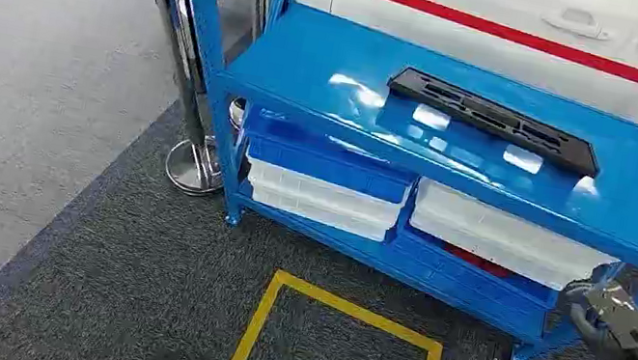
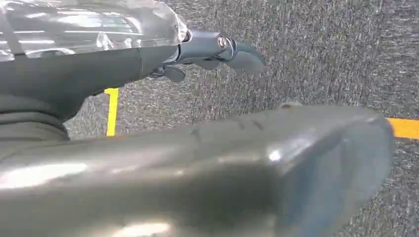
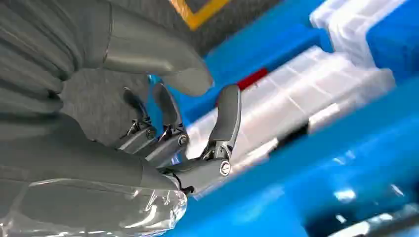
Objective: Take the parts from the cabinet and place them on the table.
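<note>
Well apart from both hands, the long black part [image 1: 493, 120] lies flat on the top shelf of the blue cabinet [image 1: 334, 65], set at a slant toward the shelf's back edge. In the head view the right hand [image 1: 609, 322] hangs at the cabinet's lower right corner, below the top shelf and beside the lower one, touching nothing. The right wrist view shows that hand closer: its fingers [image 3: 226, 116] are spread and loosely bent, the thumb apart from them, holding nothing, with white bins [image 3: 296, 98] and a patch of red on the lower shelf just beyond the fingertips. The head view shows those white bins [image 1: 501, 235] stacked over blue ones [image 1: 327, 167], and a yellow square [image 1: 334, 359] taped on the dark carpet in front of the cabinet. The left wrist view shows the left hand [image 2: 212, 52] over the carpet, its fingers [image 2: 244, 57] extended and empty, near a strip of yellow tape [image 2: 112, 111].
</note>
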`<act>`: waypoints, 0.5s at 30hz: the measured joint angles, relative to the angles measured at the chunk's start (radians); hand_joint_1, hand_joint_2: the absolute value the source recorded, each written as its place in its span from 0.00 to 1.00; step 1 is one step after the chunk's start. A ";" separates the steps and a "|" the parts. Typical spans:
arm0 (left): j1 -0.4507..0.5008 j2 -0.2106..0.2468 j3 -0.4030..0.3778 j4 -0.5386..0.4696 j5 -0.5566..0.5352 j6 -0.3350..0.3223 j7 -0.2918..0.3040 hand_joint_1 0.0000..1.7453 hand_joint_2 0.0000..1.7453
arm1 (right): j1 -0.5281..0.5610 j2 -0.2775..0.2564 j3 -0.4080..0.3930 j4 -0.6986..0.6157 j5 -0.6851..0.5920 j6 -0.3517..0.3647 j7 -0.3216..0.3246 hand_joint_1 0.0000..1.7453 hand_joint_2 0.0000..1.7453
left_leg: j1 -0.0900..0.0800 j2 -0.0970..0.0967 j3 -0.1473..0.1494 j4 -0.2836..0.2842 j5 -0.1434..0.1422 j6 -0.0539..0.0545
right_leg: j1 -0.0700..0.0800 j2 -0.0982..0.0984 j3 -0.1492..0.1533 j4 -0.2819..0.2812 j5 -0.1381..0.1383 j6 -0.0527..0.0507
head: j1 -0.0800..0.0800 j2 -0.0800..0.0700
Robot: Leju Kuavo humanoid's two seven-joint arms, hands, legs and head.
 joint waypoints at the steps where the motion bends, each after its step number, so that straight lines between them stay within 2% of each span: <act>1: 0.000 0.000 0.001 0.000 0.000 0.000 0.000 0.00 0.00 | -0.006 0.000 0.003 0.002 0.000 0.001 0.000 1.00 1.00 | 0.000 0.000 0.000 0.000 0.000 0.000 | 0.000 0.000 0.000 0.000 0.000 0.000 | 0.000 0.000; 3: 0.000 0.000 0.004 0.000 0.000 0.001 -0.002 0.00 0.00 | -0.045 0.000 0.021 0.020 0.004 0.012 0.005 1.00 1.00 | 0.000 0.000 0.000 0.000 0.001 0.001 | 0.000 0.000 0.000 0.000 0.000 0.000 | 0.000 0.000; 4: 0.003 -0.002 0.008 0.000 0.000 0.003 -0.004 0.00 0.00 | -0.114 0.000 0.056 0.051 0.008 0.034 0.007 1.00 1.00 | 0.000 -0.001 -0.001 0.000 0.001 0.002 | 0.000 -0.001 0.000 0.000 0.000 0.000 | 0.000 0.000; 5: 0.005 -0.003 0.009 0.000 0.000 0.005 -0.005 0.00 0.00 | -0.135 0.000 0.065 0.060 0.008 0.039 0.007 1.00 1.00 | 0.000 -0.001 -0.001 0.000 0.001 0.002 | 0.000 -0.001 0.000 0.000 0.000 0.000 | 0.000 0.000; 6: 0.010 -0.004 0.010 0.000 0.000 0.012 -0.006 0.00 0.00 | -0.211 0.005 0.117 0.108 0.016 0.036 0.006 1.00 1.00 | -0.001 -0.001 -0.002 0.000 0.001 0.002 | 0.000 -0.002 -0.001 0.000 0.000 0.000 | 0.000 0.000; 15: 0.010 -0.007 0.011 0.000 0.002 0.022 0.003 0.00 0.00 | -0.289 0.042 0.194 0.170 0.030 0.009 0.004 1.00 1.00 | -0.001 -0.002 -0.004 0.000 0.002 0.002 | -0.001 -0.002 -0.003 0.000 0.001 0.001 | 0.000 0.000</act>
